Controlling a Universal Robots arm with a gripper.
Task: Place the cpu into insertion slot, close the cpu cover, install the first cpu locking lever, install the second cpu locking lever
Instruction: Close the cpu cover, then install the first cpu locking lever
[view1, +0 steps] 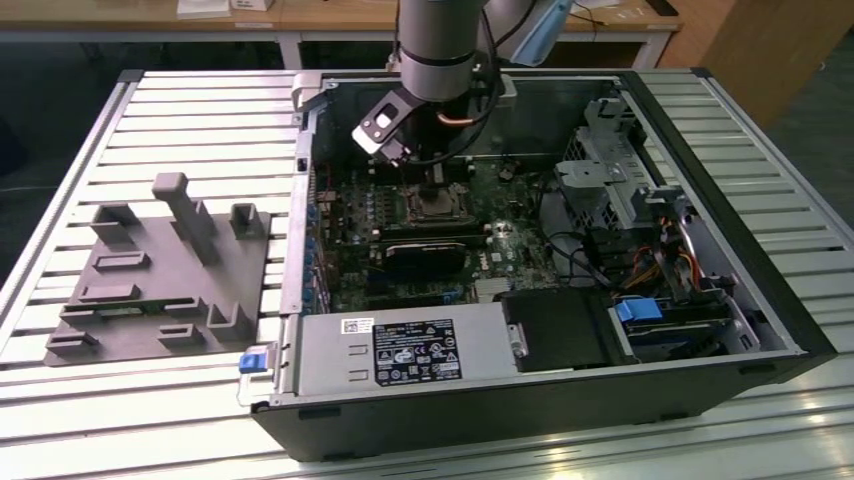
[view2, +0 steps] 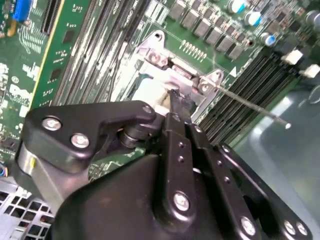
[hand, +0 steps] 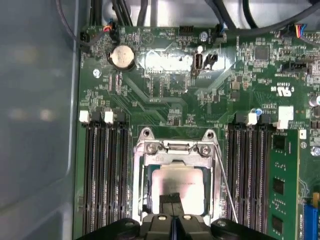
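Note:
The cpu (hand: 176, 182), a dull silver square, lies in the insertion slot (view1: 434, 203) on the green board. The cpu cover (hand: 142, 176), a silvery frame, lies flat around it. A thin locking lever (hand: 224, 186) runs along one side of the socket and stands free of the board; in the second wrist view the same lever (view2: 250, 105) juts out as a bare rod. My gripper (hand: 171, 201) is shut, fingertips together, right at the socket's edge over the chip. In the second wrist view the gripper (view2: 176, 102) meets the cover (view2: 172, 69). In the exterior view the gripper (view1: 430, 180) hangs just above the socket.
Long black memory slots (hand: 106, 175) flank the socket on both sides, with a green card (hand: 285, 185) beyond one set. A coin battery (hand: 122, 56) and cables (view1: 601, 262) sit nearby. The case walls (view1: 304, 170) enclose the board. A grey fixture plate (view1: 154, 270) lies at the exterior view's left.

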